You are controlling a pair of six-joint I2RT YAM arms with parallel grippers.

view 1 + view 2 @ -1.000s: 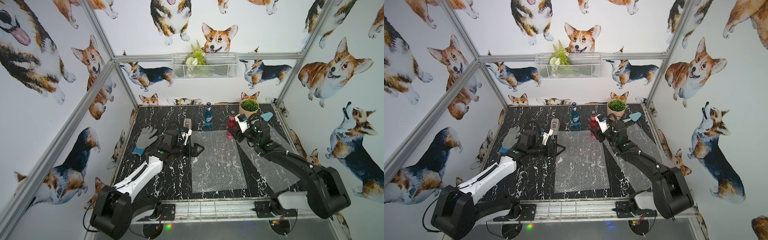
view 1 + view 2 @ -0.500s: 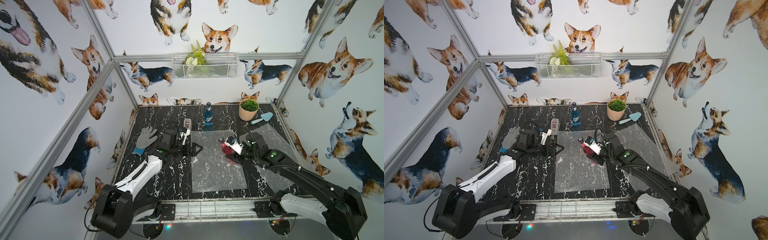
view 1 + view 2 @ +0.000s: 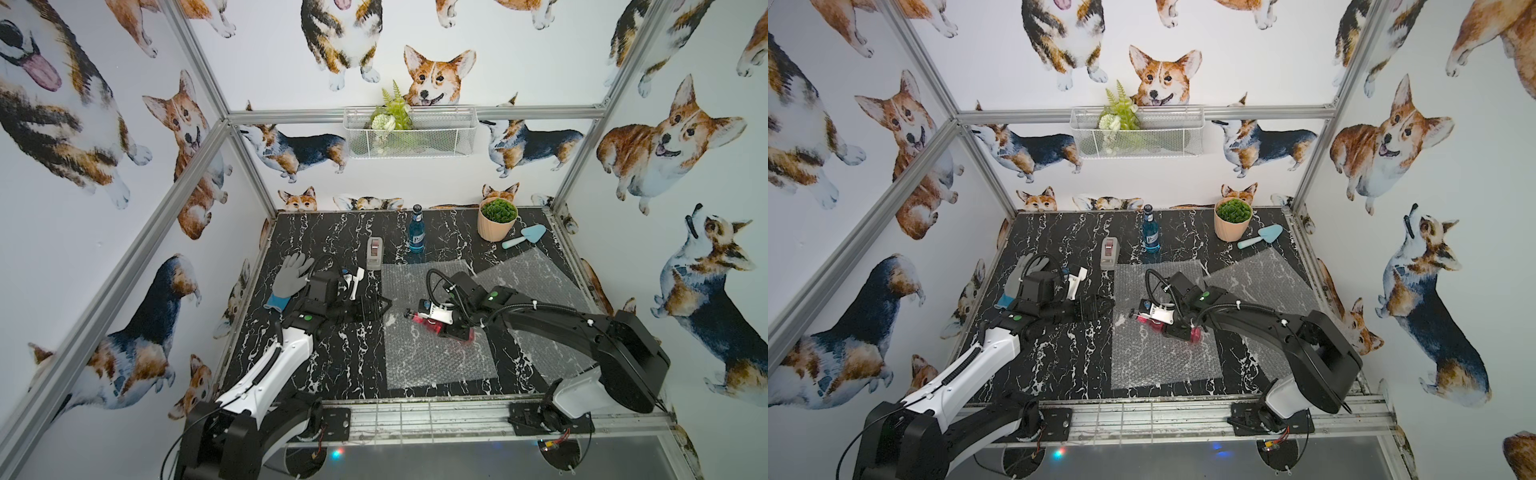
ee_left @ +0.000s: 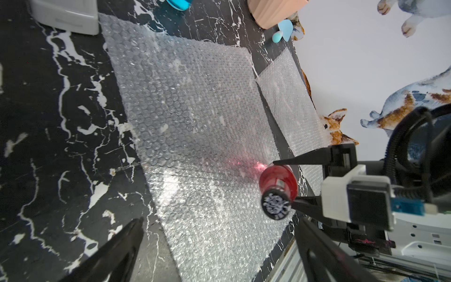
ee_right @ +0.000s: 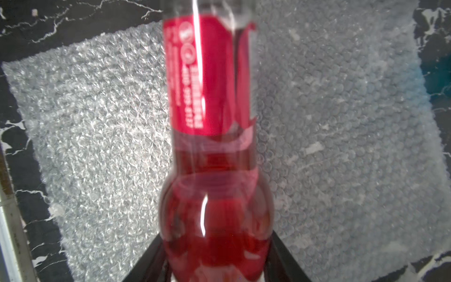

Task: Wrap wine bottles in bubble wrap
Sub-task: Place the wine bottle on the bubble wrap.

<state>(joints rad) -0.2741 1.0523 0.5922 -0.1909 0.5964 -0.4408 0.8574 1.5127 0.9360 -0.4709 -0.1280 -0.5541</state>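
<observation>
- Step in hand, as judged: laying the red bottle down on the centre sheet of bubble wrap, ready for rolling.
- Right gripper: clamped on the red bottle, 1 finger on each side of the glass.
- Red bottle: on its side, dark cap toward frame left in both top views, over the right-of-centre part of the sheet.
- Glass-to-film contact: cannot tell. The left wrist view shows a red glow on the bubbles beside the bottle, so it is probably very low.
- Left gripper: jaws wide apart and empty, over the bare table just beside the sheet's left edge.
- Blue bottle: upright at upper centre, just past the sheet's far edge, not yet wrapped.
- Other sheet: skewed, right of centre, partly under the right arm.
- Tape dispenser: at the centre sheet's upper-left corner.
- Doing it well: the bottle axis looks slightly slanted to the sheet's edges, so square it before setting down.
- Keep cap and base both inside the film, with free film left on 1 side to roll over.
- Let go slowly, since round glass on slick bubbles will likely roll.
- The film is light, so the left gripper is well placed to lift or pin the near edge.
</observation>
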